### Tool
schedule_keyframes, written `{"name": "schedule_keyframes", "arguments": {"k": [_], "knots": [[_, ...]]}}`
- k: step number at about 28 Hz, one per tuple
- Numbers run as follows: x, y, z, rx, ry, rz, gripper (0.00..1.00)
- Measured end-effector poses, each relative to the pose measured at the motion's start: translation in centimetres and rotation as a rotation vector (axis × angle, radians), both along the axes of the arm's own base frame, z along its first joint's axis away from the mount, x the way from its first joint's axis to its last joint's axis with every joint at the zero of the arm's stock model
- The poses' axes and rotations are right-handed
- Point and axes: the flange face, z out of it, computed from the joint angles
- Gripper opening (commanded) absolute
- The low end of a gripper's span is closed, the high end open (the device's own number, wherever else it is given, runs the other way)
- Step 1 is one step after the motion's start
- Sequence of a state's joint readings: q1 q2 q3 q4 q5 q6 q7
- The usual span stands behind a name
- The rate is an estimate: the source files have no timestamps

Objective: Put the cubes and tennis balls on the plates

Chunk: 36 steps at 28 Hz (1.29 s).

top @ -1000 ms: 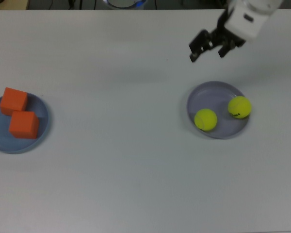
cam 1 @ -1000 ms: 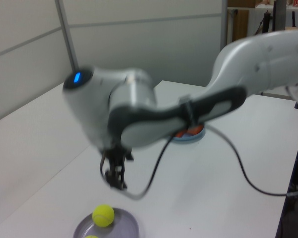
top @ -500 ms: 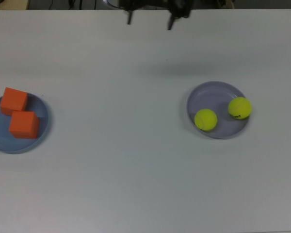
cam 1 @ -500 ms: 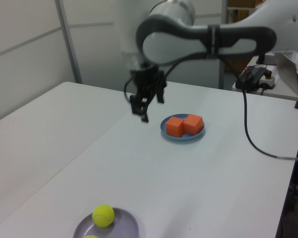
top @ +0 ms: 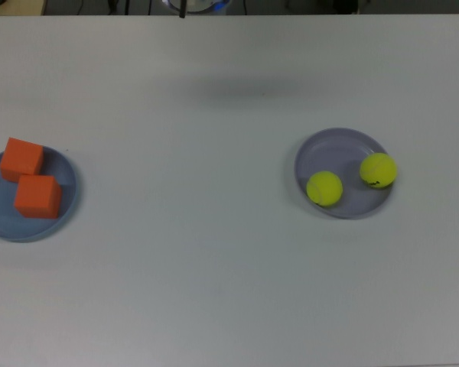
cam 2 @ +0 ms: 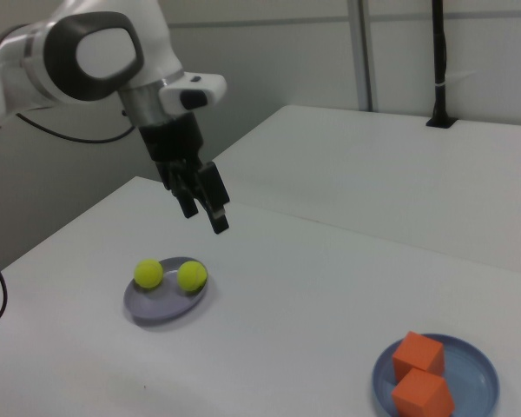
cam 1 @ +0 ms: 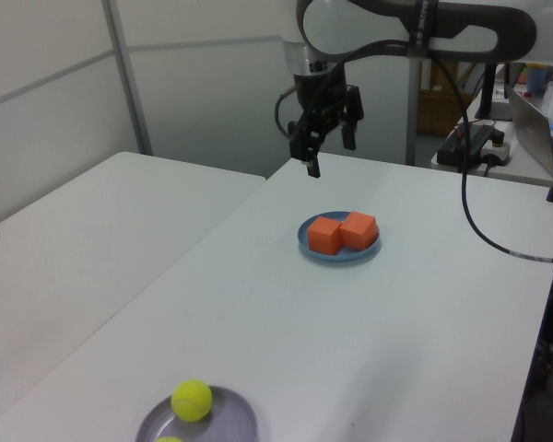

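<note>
Because the objects are sorted by kind, each plate carries a matching pair, and by my judgement the task looks finished. The two orange cubes (top: 29, 180) sit touching each other on the light blue plate (top: 67, 200), at the top view's left edge; one cube overlaps that plate's rim slightly. The two tennis balls (top: 352, 180) rest on the lavender plate (top: 329, 149), toward the top view's right, close together but apart, and the one nearer the rim shows a small black mark. The plates lie well apart on the white table (top: 214, 267), with nothing else between them.

My gripper (cam 1: 327, 132) hangs high above the table, near its far edge in the left view (the top view barely catches it at all). Its two fingers stand spread apart, pointing down, with clear space between them. I hold nothing and touch nothing. In the right view my gripper floats high up, nearer the camera than the lavender plate, well clear of the balls.
</note>
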State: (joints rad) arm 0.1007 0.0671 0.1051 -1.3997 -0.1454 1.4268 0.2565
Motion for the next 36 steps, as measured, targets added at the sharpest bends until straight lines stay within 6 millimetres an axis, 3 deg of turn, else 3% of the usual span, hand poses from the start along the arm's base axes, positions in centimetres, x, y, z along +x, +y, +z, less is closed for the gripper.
{"name": "schedule_keyframes", "arguments": {"k": [6,13,36], "knots": [[0.1,-1.4,-0.5,0.018,0.029,0.011,1.00],[-0.8,-0.7,0.2,0.017,0.035,0.027,1.00],[-1.5,2.0,-0.6,0.037,0.083,0.172,1.00]]}}
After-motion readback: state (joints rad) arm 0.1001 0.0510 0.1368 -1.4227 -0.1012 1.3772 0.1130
